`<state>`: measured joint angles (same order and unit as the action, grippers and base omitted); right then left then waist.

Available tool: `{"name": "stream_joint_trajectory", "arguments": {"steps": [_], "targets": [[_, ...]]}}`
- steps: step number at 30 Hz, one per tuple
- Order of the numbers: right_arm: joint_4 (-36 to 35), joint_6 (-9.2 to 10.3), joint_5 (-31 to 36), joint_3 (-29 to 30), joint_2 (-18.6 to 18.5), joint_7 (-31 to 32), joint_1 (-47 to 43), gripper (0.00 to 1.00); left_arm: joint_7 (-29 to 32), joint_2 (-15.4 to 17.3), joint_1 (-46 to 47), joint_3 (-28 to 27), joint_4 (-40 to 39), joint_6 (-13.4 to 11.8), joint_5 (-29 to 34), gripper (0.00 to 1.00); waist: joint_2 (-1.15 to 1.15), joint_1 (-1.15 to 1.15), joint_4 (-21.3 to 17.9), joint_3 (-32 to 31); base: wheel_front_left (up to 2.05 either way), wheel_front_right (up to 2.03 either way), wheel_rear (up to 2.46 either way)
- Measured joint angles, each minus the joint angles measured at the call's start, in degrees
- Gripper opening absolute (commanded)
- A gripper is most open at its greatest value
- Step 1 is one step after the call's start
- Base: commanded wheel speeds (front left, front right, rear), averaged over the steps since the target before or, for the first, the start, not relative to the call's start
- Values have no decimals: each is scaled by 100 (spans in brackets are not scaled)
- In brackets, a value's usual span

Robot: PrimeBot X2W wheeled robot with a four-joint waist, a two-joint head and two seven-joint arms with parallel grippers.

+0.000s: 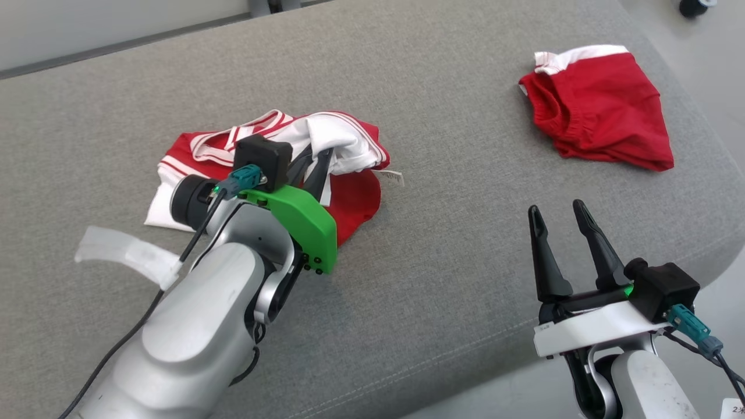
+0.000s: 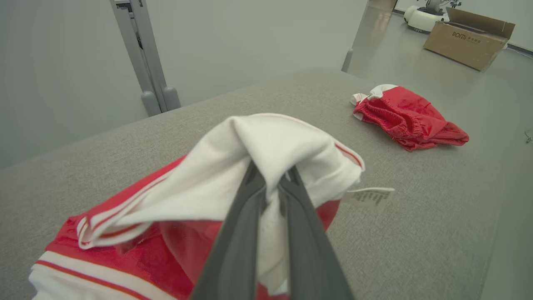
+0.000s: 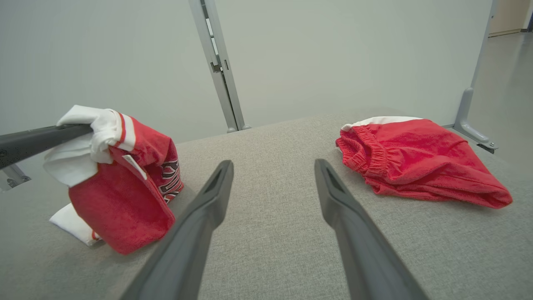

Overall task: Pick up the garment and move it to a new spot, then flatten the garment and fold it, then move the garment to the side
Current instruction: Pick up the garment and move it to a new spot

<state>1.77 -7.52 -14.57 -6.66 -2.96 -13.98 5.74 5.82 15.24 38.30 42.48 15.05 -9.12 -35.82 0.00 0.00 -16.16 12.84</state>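
The garment (image 1: pixel 356 201), pinched by its white edge in the closed left gripper (image 1: pixel 317 162), is partly raised from the grey surface (image 1: pixel 442 273); the right gripper (image 1: pixel 557 210) is held wide, empty. Moving, flattening and folding are judged outstanding.

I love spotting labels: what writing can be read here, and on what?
"DOMI", roughly, blurred: on the box; the print beside it is unreadable.
"2X", cut off: on a white label in the head view's lower right corner.
Tag on the shirt: print too small to read.
Lettering on the shirt: folded over, unreadable.
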Motion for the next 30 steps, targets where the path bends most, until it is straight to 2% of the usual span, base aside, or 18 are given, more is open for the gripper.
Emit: {"name": "stream_joint_trajectory", "arguments": {"steps": [2, 3, 4, 6, 7, 8, 13, 17, 20, 30], "targets": [[44, 0, -46, -23, 1, -23, 49, 100, -40, -162, 172, 51, 390, 134, -5, 0, 0, 0, -92, 128, 0, 0, 0], [70, 0, -57, -31, 1, -25, 63, 100, -47, -232, 260, 77, 576, 190, -9, 5, 0, 0, -135, 189, 0, 0, 0], [89, 0, -67, -46, 4, -33, 80, 100, -29, -297, 337, 118, 751, 234, -18, 16, 0, 0, -177, 252, 0, 0, 0], [123, 0, -127, -69, 5, -56, 126, 100, -59, -433, 441, 202, 989, 357, -16, 44, 0, 0, -251, 370, 0, 0, 0], [137, 0, -155, -71, 7, -59, 153, 100, -88, -508, 500, 226, 1096, 408, -14, 65, 0, 0, -283, 424, 0, 0, 0], [137, 0, -155, -71, 7, -59, 153, 100, -88, -508, 500, 226, 1096, 408, -14, 100, 0, 0, -283, 424, 0, 0, 0], [220, 0, -207, -51, 7, -76, 174, 100, -466, -719, 679, 278, 1287, 612, 13, 100, 0, 0, -366, 632, 0, 0, 0], [246, 0, -185, -31, 11, -83, 222, 100, -833, -744, 680, 274, 1101, 739, 14, 100, 0, 0, -273, 659, 0, 0, 0], [237, 0, -113, 20, 13, -86, 281, 100, -1070, -692, 605, 252, 802, 734, 43, 100, 0, 0, -143, 628, 0, 0, 0], [191, 0, 216, 88, -59, -102, 408, 100, -1653, 227, -190, -538, -338, 55, -51, 100, 0, 0, 505, 362, 0, 0, 0]]}}
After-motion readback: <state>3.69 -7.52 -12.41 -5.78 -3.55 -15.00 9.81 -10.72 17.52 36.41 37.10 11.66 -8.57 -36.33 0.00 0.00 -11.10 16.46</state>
